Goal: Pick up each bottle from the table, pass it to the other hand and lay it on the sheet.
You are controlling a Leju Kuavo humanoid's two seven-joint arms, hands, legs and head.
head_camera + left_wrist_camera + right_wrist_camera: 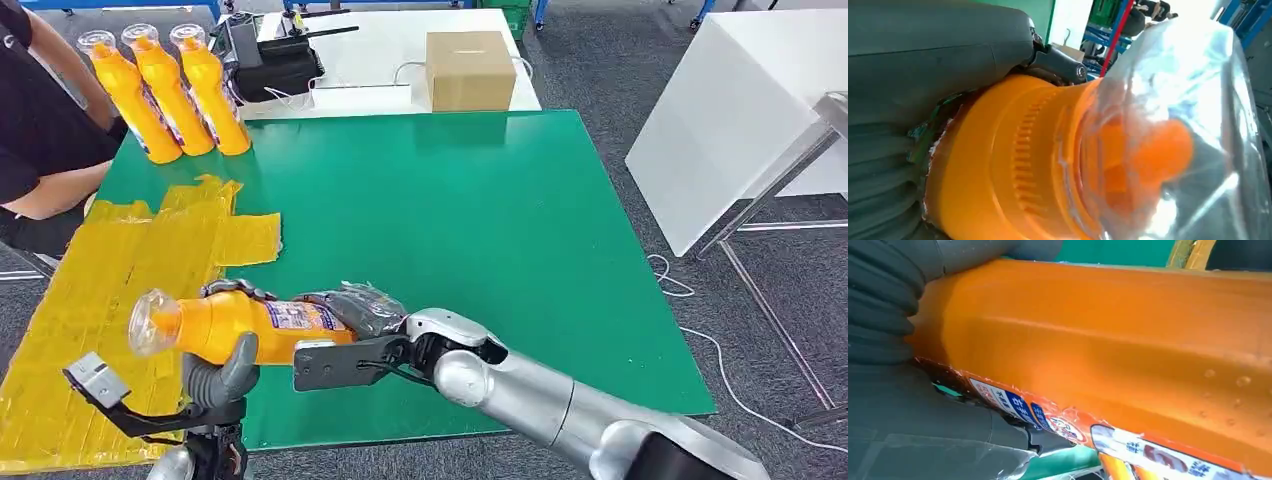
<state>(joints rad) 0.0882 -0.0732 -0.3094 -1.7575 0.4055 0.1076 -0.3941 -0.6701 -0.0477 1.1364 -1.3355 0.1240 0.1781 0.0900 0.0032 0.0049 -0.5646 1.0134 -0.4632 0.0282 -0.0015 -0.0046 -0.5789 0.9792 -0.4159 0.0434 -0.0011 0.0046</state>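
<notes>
One bottle (235,325) (clear-capped) gripped by both left hand (225,372) and right hand (360,308); three more bottles (170,92) upright beyond the sheet (90,290).

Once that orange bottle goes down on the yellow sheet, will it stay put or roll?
Probably stays: the orange bottle, held sideways by both hands, shows flattish sides in the right wrist view, so rolling seems unlikely. Droplets on its glossy body hint at slipperiness. The clear cap looks thin, so it may dent if squeezed.

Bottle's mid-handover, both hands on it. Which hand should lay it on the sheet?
Left hand: it grips the bottle near the neck, beside the yellow sheet. The right hand holds the base, farther away.
</notes>
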